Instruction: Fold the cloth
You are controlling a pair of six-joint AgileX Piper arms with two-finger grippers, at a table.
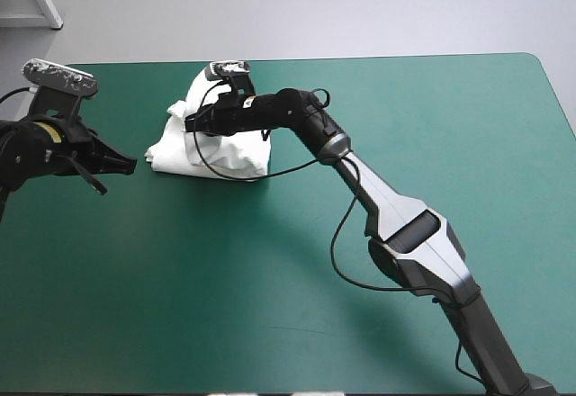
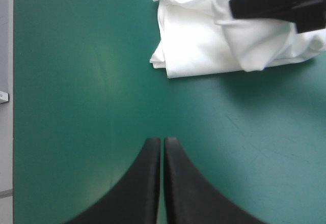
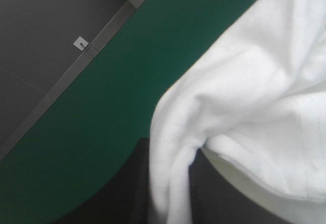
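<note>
T-shirt (image 2: 193, 46) bundle, fold lifted, pinched in right pincer (image 1: 193, 124) — left pincer (image 2: 162, 143) closed, empty, over teal-green cover (image 2: 76, 81).

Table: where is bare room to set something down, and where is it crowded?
Bare teal-green cover: the far right corner beyond the right arm, and the near left between the left pincer and the near edge. Crowded: far left, where the right pincer grips the T-shirt.
</note>
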